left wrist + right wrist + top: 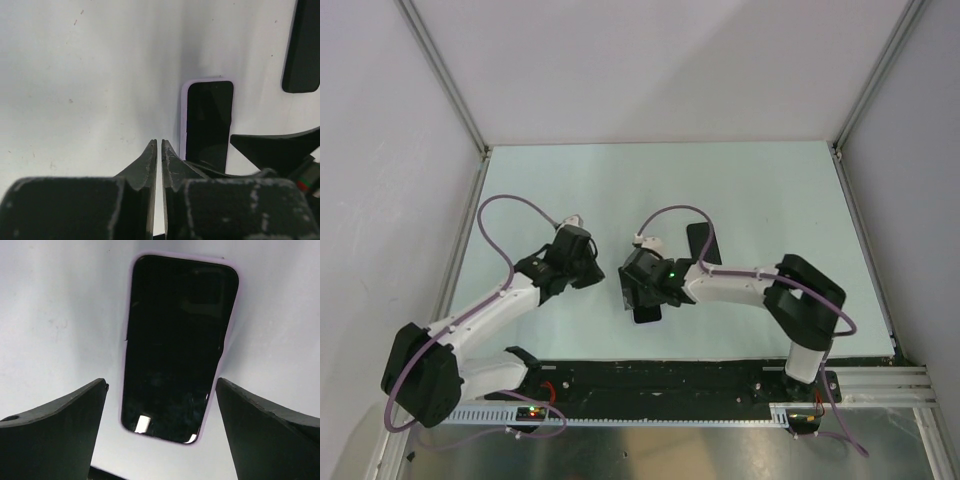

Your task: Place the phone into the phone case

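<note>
Left arm (pixel 490 305): we see it rise from its base at the near left and reach toward 1 o'clock, forearm slanting up to the wrist.
Left gripper (pixel 159 142): we find the fingers all but together, only a thin slit between them, with nothing in it; it points down at bare table (pixel 770 200).
Right arm (pixel 740 285): from its base at the near right it folds back toward 9 o'clock, forearm nearly level across the table.
Right gripper (pixel 161 382): fingers spread wide, one on each side of the phone, touching neither edge that we can see.
Phone (pixel 175 340): flat on the table, dark screen up, under the right gripper and at 4 o'clock of the left fingertips.
Phone case (pixel 183 115): lilac, its rim framing the phone.
Black slab (pixel 703 243): flat at 1 o'clock of the right gripper, apart from the phone; we cannot tell what it is.
</note>
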Motion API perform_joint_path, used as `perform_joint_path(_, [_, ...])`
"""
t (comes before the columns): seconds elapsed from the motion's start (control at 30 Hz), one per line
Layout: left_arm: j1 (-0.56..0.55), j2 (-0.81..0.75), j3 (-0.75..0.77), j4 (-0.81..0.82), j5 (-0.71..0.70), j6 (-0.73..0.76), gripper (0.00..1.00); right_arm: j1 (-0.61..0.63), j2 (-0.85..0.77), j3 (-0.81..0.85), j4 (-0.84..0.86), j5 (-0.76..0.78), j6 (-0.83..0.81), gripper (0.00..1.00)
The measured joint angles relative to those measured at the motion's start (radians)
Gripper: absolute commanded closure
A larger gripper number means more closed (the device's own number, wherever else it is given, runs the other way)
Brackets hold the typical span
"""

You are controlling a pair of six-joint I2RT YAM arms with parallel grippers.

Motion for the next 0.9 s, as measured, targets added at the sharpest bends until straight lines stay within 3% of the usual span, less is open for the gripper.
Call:
perform_joint_path(0.27, [0.025, -0.009, 0.005, -0.026, 0.002, 0.030, 0.89, 0.050, 0.137, 0.132, -0.105, 0.103, 0.000, 0.06])
perform_joint_path(0.37, [0.027, -0.009, 0.005, -0.031, 0.003, 0.033, 0.89, 0.058, 0.154, 0.152, -0.130, 0.130, 0.001, 0.19])
perform_joint_path(0.47, [0.030, -0.009, 0.005, -0.036, 0.005, 0.038, 0.89, 0.055, 0.161, 0.161, -0.146, 0.147, 0.002, 0.39])
perform_joint_path(0.53, [0.034, -0.009, 0.005, -0.036, 0.006, 0.039, 0.89, 0.046, 0.161, 0.166, -0.153, 0.146, -0.003, 0.45])
perform_joint_path(0.9, [0.037, -0.010, 0.006, -0.037, 0.018, 0.040, 0.89, -0.197, 0.203, 0.218, -0.114, 0.111, -0.138, 0.44])
